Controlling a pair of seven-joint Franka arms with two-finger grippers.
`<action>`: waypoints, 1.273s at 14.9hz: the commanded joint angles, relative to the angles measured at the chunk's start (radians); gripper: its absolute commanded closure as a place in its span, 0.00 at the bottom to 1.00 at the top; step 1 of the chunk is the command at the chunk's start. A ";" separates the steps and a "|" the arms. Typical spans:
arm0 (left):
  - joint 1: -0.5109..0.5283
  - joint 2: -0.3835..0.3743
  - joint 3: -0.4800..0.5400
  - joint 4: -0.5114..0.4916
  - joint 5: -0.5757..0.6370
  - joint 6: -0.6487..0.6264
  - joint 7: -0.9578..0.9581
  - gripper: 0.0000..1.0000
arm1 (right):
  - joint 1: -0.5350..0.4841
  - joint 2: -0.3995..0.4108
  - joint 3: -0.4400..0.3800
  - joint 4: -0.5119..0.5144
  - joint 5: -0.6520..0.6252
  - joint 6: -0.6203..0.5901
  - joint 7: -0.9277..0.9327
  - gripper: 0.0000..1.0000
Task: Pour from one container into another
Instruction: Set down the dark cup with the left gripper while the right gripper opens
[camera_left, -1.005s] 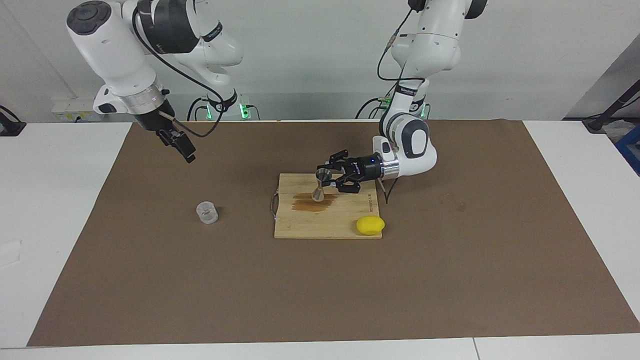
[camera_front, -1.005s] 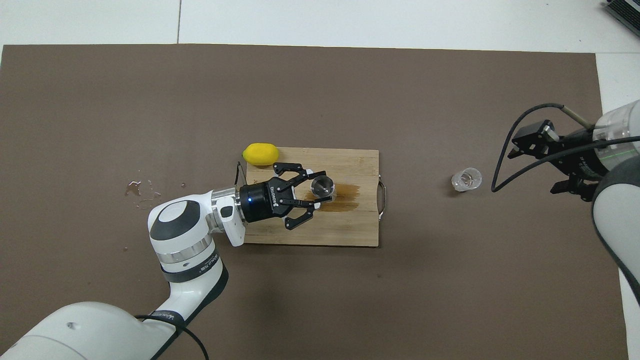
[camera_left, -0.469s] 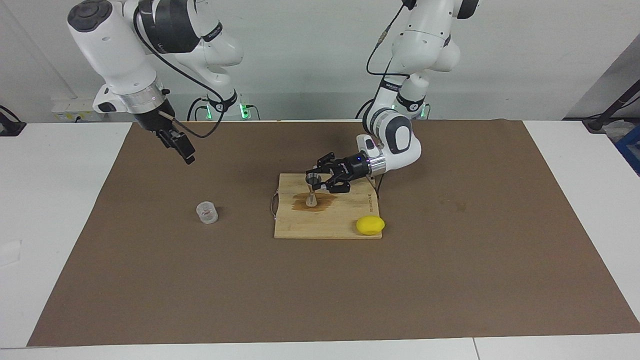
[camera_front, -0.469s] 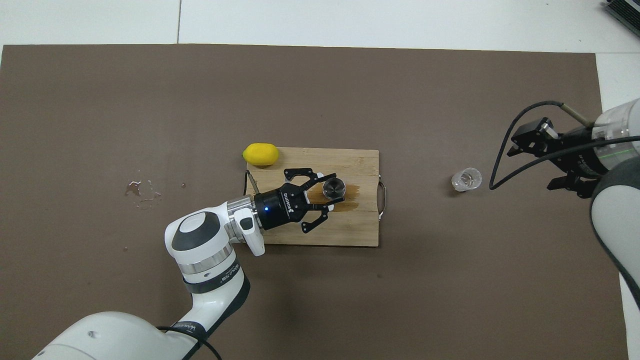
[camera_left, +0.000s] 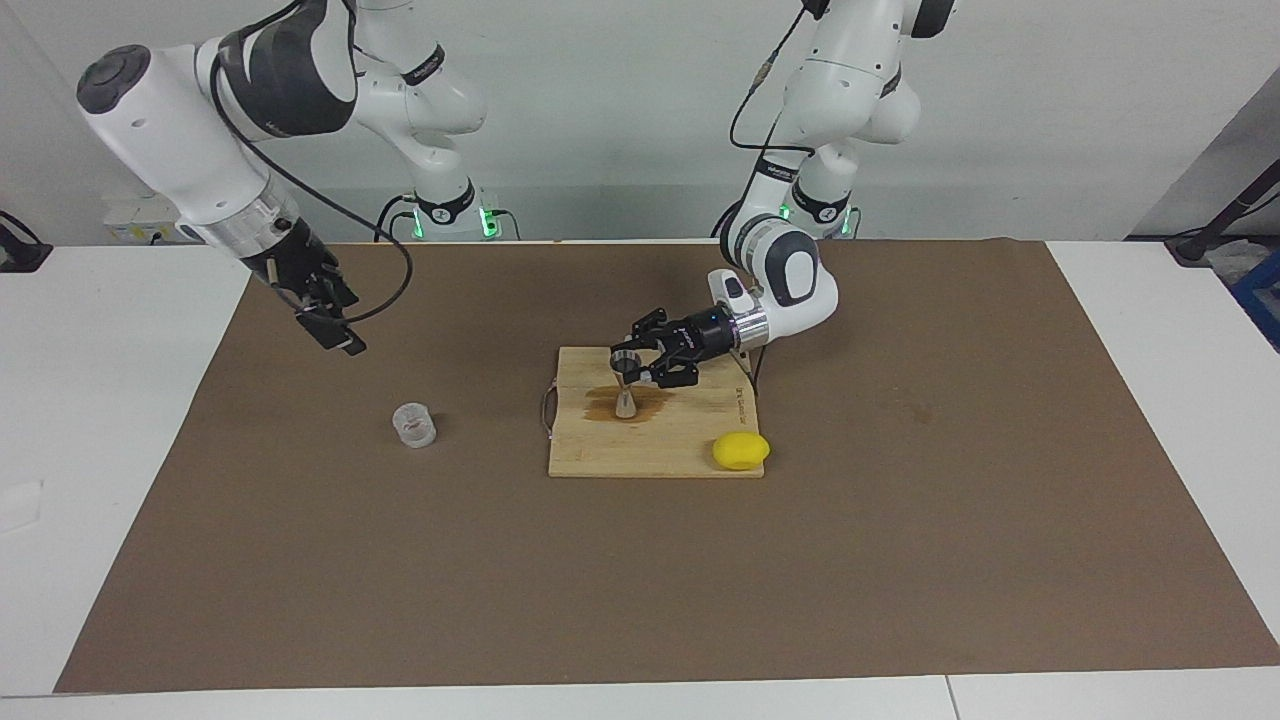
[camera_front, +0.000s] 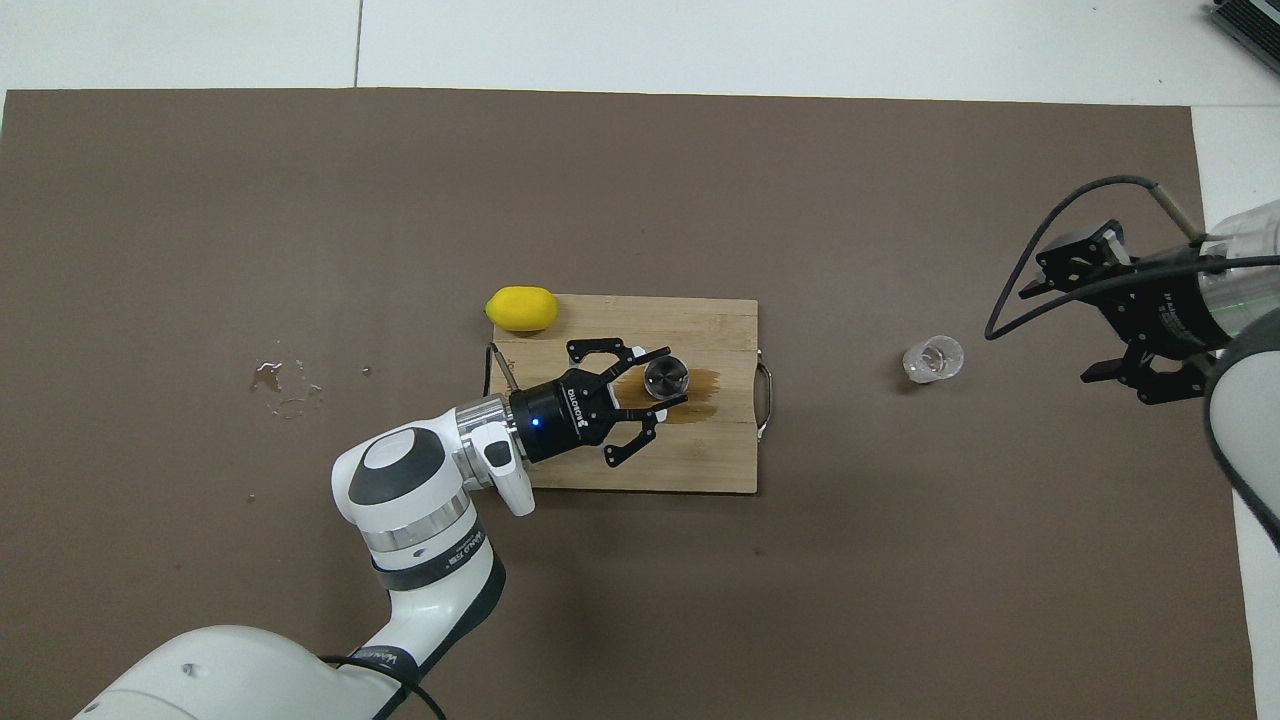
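My left gripper (camera_left: 632, 364) was clamped on the metal jigger (camera_left: 626, 385), which stood upright on the wet stain of the cutting board (camera_left: 690, 455). My right gripper (camera_left: 325, 318) hung with its fingers spread over the brown mat (camera_left: 900, 560), off to the side of the clear cup (camera_left: 414, 424), not touching it.
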 joint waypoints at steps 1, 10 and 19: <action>-0.036 -0.009 0.013 -0.014 -0.043 0.030 0.066 0.77 | -0.100 0.048 0.009 -0.037 0.142 0.027 0.026 0.03; -0.050 0.005 0.014 0.000 -0.045 0.081 0.055 0.01 | -0.198 0.219 0.009 -0.166 0.418 0.131 -0.115 0.00; 0.016 0.002 0.017 0.007 -0.040 0.064 0.044 0.00 | -0.192 0.391 0.011 -0.136 0.532 0.177 -0.304 0.00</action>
